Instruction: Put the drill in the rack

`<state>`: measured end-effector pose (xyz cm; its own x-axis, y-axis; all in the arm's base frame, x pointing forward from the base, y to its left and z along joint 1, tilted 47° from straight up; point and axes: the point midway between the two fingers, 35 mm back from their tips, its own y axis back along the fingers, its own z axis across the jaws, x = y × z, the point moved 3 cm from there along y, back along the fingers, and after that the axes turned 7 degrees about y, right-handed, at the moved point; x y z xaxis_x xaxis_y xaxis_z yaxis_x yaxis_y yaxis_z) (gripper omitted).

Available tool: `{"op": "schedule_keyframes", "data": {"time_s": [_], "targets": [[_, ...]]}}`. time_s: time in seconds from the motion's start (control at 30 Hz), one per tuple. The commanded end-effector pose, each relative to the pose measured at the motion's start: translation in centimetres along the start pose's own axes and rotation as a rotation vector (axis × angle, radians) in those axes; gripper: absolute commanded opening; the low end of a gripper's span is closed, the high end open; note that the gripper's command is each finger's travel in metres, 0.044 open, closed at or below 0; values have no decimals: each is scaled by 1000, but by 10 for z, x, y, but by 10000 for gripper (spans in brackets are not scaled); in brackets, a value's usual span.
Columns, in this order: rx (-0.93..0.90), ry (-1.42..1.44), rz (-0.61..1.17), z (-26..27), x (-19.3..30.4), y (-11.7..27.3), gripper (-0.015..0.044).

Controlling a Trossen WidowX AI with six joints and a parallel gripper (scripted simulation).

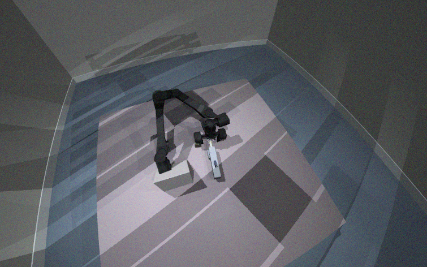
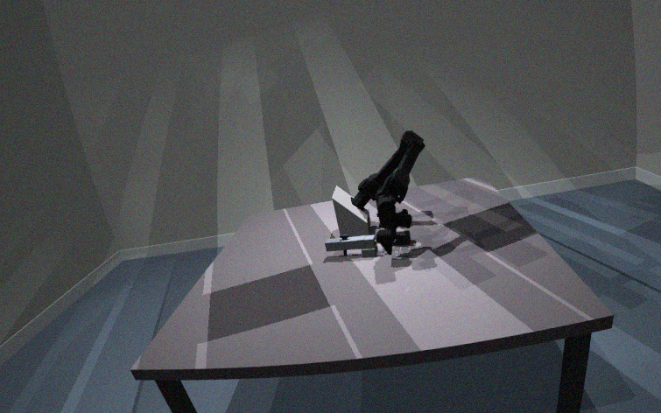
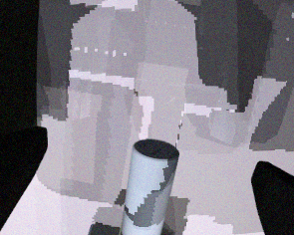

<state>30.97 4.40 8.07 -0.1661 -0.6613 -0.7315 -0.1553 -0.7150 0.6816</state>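
Observation:
A long pale blue bar-shaped housing (image 1: 212, 155) (image 2: 358, 242) stands on the table, a small dark key (image 1: 215, 163) (image 2: 344, 237) on its top. My gripper (image 1: 210, 140) (image 2: 388, 250) (image 3: 151, 154) is low at the housing's inner end, fingers wide open, nothing gripped. In the wrist view a pale blue cylinder (image 3: 148, 184) with a dark round end rises from the bottom edge between the spread fingers, not touching either; I cannot tell whether it is part of the drill. A small bright piece (image 1: 210, 143) shows at the housing's end. I cannot make out the rack or whether the drill is free.
A white wedge-shaped block (image 1: 175, 177) (image 2: 348, 215) stands beside the arm's base (image 1: 163, 166), to the left of the housing in the top view. A small brownish piece (image 1: 197, 145) shows below the left finger. Strong patchy shadows cross the table (image 1: 162, 232) (image 2: 399, 307).

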Motion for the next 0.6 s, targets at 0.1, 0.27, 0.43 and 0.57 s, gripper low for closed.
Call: {"op": "schedule_keyframes", "data": {"time_s": [0.1, 0.27, 0.43, 0.57], "targets": [[-1, 4, 0, 1, 4, -2, 440], [-1, 4, 0, 1, 7, -3, 440], [0, 0, 1, 1, 6, -3, 388], [0, 0, 1, 1, 6, -3, 282]]}}
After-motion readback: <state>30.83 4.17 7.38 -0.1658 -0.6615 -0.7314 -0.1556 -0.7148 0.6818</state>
